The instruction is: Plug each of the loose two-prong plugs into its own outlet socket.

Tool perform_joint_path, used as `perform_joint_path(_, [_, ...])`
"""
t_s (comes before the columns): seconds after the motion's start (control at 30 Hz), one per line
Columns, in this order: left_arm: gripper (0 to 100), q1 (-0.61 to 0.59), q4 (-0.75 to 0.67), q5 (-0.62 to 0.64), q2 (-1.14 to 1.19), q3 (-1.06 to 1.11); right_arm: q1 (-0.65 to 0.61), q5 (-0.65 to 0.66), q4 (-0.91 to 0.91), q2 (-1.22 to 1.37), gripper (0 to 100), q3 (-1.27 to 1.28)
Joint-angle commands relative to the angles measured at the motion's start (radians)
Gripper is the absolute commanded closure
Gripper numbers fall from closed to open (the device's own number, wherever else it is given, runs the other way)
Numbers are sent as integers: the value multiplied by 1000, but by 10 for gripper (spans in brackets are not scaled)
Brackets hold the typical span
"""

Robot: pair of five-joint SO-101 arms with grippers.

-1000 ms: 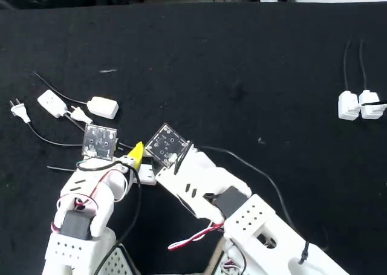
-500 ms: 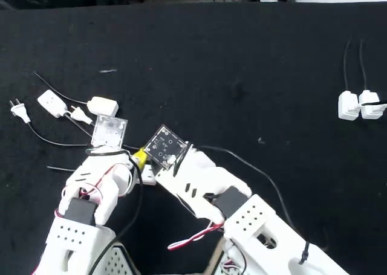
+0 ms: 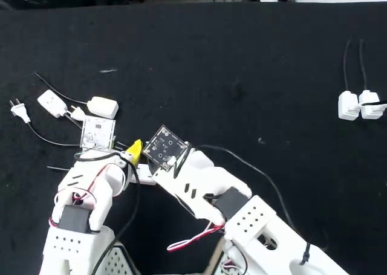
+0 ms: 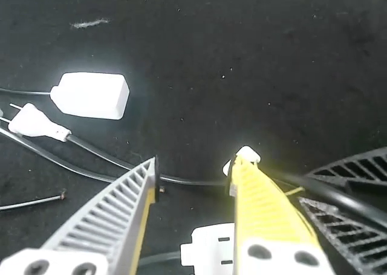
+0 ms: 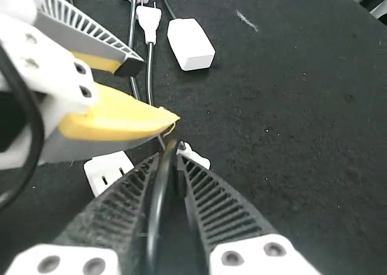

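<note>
Far out past the grey finger of the left pincer [image 4: 195, 166] lies a loose plug [image 3: 18, 110] with its pins bare. Closer in, ahead of the tips, a second plug [image 4: 30, 121] and a rounded white block [image 4: 91, 95] lie just beside each other, their thin cords [image 4: 97, 157] trailing over the black table [image 3: 242, 57]. The left pincer stands wide and holds nothing. An outlet socket [image 4: 208, 254] lies flat between its fingers, back toward the palm, with its two slots showing.

The right pincer [image 5: 170, 158] is drawn narrow, its tips just beside the left pincer's yellow finger. A small white plug [image 5: 193, 157] sits at those tips but is not pinched there. A thick black cable [image 5: 158, 190] runs along the gap and seems to be what the tips grip. Well apart, off to the right pincer's outer side, a pair of white pieces [image 3: 349, 104] sit touching, each with a cord.

These plugs look light, hard and smooth, with thin pins that would bend if pushed in askew. They are best taken across the flat sides of the body, behind the pins. The cord is a poor hold, since it is limp and would let the plug swing. The socket looks just as light and likely to slide on the cloth, so it probably needs bracing by the wide pincer while the pins go in
</note>
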Motion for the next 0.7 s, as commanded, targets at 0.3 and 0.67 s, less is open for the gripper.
perform_joint_path(0.3, [794, -44, 8, -3, -28, -10, 138, 146, 167, -19, 805, -102])
perform_joint_path(0.67, [794, -88, 8, -3, -28, -15, 135, 319, 155, 314, 827, -278])
